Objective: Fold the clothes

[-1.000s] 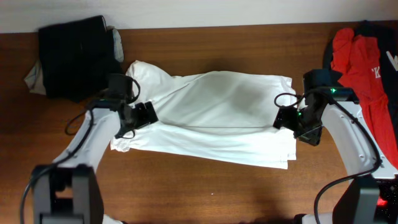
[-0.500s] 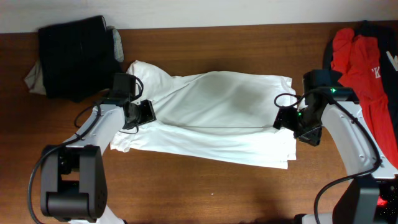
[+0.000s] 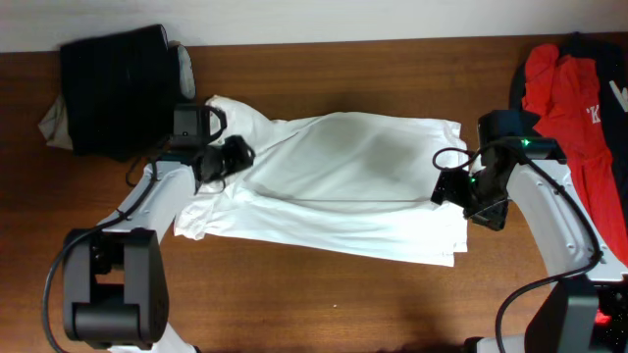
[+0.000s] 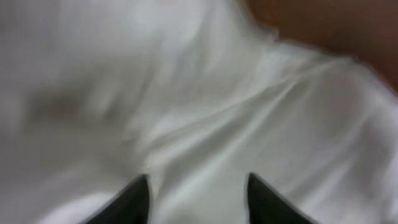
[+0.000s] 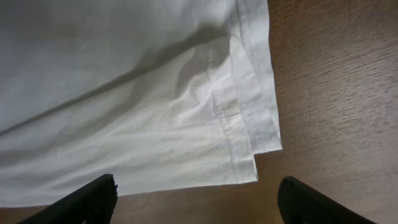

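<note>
Left end effector [image 4: 196, 196] moves half-open above the white shirt [image 3: 343, 186] (too blurred to tell whether it grips). Right end effector [image 5: 199, 199] gapes wide, empty, above the shirt's hem and the table [image 5: 329, 93].

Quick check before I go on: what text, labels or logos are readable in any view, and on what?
"K": a white letter on the red garment at the right edge; the rest is cut off, so the reading is uncertain.
No print shows on the white T-shirt.

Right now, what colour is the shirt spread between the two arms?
Plain white shirt; clearest in the overhead view.
</note>
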